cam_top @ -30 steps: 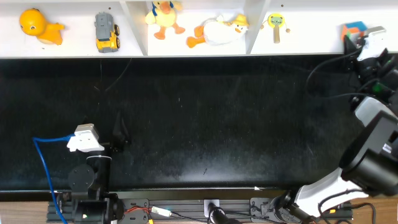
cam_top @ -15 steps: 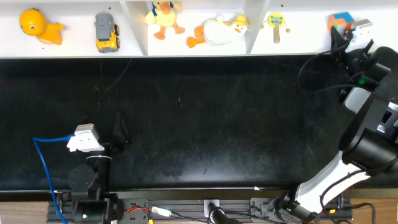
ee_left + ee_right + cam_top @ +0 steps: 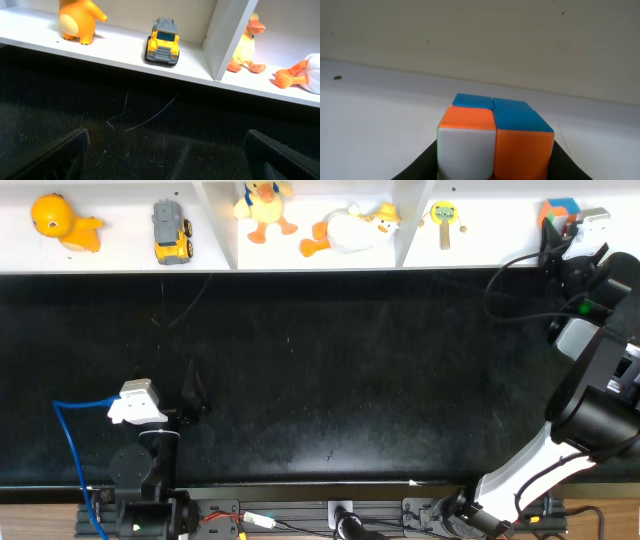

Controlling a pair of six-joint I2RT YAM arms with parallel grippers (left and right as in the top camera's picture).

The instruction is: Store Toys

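a: how's the light?
b: bright and even, seemingly from overhead; the white shelf [image 3: 110, 262] nearly washes out in the top view, while the black worktop [image 3: 330, 380] stays dark with a faint pale sheen
a: shadows?
b: soft and short, tucked under the yellow truck [image 3: 162, 40] and the plush duck [image 3: 245, 46]; the cube [image 3: 495, 135] is evenly lit

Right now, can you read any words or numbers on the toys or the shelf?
None can be read.
The cube in the right hand shows plain coloured squares, no letters.
The yellow truck and the plush duck carry no print that shows.
The white shelf is blank.
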